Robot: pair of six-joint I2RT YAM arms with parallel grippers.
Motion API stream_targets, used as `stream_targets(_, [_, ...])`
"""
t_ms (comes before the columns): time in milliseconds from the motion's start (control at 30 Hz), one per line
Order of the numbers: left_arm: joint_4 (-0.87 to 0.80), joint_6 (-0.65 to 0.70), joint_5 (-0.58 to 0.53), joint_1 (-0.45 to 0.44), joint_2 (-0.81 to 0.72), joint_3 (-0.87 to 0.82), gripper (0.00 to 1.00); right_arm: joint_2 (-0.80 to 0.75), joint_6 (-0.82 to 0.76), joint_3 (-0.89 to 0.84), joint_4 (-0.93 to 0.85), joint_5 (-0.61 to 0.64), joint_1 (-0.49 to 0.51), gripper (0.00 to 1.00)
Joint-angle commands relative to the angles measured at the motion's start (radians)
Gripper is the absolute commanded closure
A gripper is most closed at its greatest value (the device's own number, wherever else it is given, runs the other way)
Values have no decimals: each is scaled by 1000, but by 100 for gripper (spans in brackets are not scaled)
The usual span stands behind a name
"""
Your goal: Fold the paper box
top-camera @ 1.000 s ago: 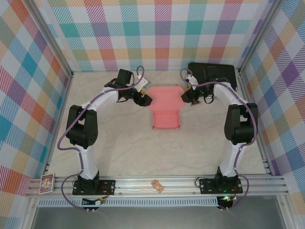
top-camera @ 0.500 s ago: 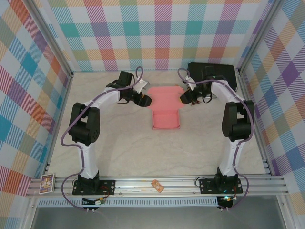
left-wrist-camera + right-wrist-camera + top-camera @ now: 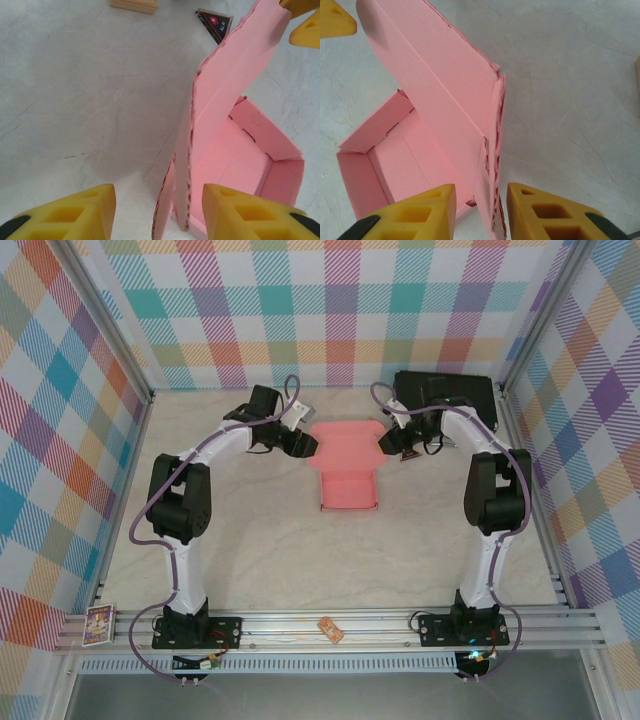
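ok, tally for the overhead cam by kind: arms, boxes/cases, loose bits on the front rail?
Robot arms: 2
Pink paper box: 1
Black case: 1
Picture card on rail: 1
Small tan piece on rail: 1
Total: 6

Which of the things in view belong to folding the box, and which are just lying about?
Job: box, its flap raised; left tool and right tool, each straddling that flap.
Lying about: black case at the far right; card and small brown piece on the near rail.
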Motion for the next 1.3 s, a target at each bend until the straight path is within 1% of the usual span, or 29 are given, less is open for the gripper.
stream_targets(0, [-32,1,26,10,7,36,53,-17,-10,11,1,-6,9,70])
stream_targets(233, [-58,16,28,10,11,43,52,-26,-22,12,-9,6,9,75])
stream_targets(467, [-77,24,34,10,16,47,55,-30,-27,9,-17,19,9,79])
stream_targets(567, [-79,22,42,10,18,51,62,-31,-27,6,-15,15,11,81])
stream_targets(700, [-81,8,45,8,22,63,77,-34,-22,3,-10,24,19,85])
stream_targets(867, [-73,-9,37,5,19,68,91,-54,8,-30,39,46,38,90])
stream_targets(1067, [-38,-53,-12,-7,-4,60,98,-85,84,-64,107,138,77,98])
stream_targets(1200, [9,-86,-60,-25,-30,38,99,-113,149,-97,165,237,111,98])
stream_targets(1267, [35,-96,-89,-38,-41,25,100,-123,184,-112,192,305,133,98])
